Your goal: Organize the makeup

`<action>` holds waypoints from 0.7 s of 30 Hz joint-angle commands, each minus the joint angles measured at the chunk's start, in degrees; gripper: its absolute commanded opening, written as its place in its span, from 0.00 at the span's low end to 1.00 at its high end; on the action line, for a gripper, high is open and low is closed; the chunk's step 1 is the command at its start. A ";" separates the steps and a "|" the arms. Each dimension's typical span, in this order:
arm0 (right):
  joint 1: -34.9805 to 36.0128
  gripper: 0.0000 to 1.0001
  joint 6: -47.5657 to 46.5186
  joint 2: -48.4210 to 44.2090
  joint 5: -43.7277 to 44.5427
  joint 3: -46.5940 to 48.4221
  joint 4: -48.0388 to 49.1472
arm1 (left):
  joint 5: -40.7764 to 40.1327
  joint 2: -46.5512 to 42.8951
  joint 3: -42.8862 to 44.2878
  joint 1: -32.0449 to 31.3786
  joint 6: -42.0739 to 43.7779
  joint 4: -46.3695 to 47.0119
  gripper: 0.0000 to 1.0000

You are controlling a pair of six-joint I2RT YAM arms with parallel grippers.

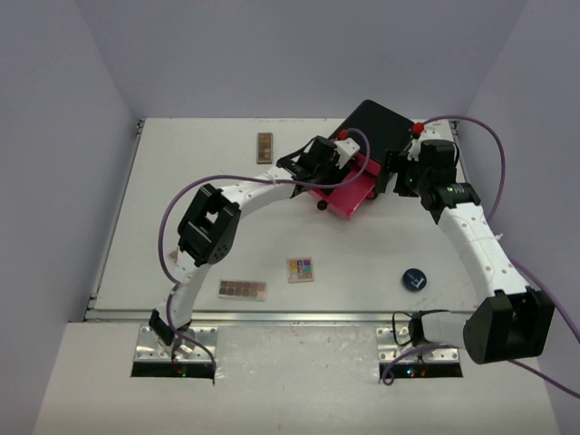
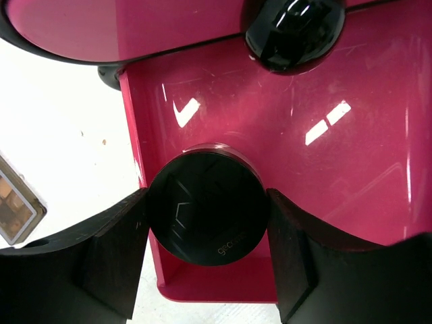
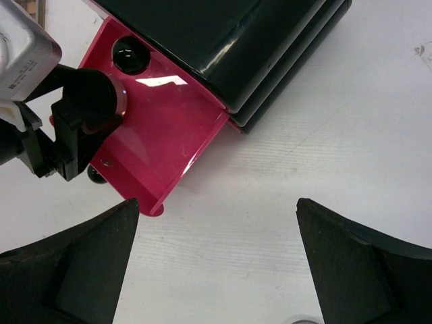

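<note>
Left arm's grip: the left gripper (image 2: 206, 236) is closed partway on the round black compact (image 2: 202, 202), with one dark finger (image 2: 111, 260) pressed to each side of its rim.
Held compact's place: inside the walls of the pink drawer (image 2: 337, 169), by a front corner; whether it rests on the drawer floor or hangs just above it I cannot tell.
Also in the drawer: a glossy black round item (image 2: 293, 30) sits towards the box end, apart from the held compact.
Drawer: it stands pulled out of the black box (image 3: 223, 40), with a small black knob (image 1: 319, 207) at its front.
Right arm's grip: the right gripper (image 3: 216, 216) stands wide, with only bare table (image 3: 337, 135) between its fingers. It hangs just beside the drawer's open corner, touching neither drawer nor box.
Loose near the table's front edge: a brown eyeshadow palette (image 1: 243, 289) lies flat, with a multicoloured palette (image 1: 301, 270) near it on the right. The other round black compact (image 1: 414, 280) lies further right. All three are apart from each other and from the drawer.
Far side: a second brown palette (image 1: 265, 146) lies left of the box, well apart from the rest.
</note>
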 commanded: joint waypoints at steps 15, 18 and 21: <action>-0.94 0.99 1.66 -4.37 13.81 -2.42 -3.66 | -3.18 -0.70 1.98 -1.25 1.88 3.92 0.79; -1.81 0.99 2.53 -5.82 15.20 -2.49 -4.84 | -2.41 -2.02 2.20 -1.60 1.23 3.47 0.79; -3.46 0.99 3.51 -7.17 14.72 -3.17 -6.68 | -2.31 -3.58 3.30 -2.23 1.11 2.57 0.79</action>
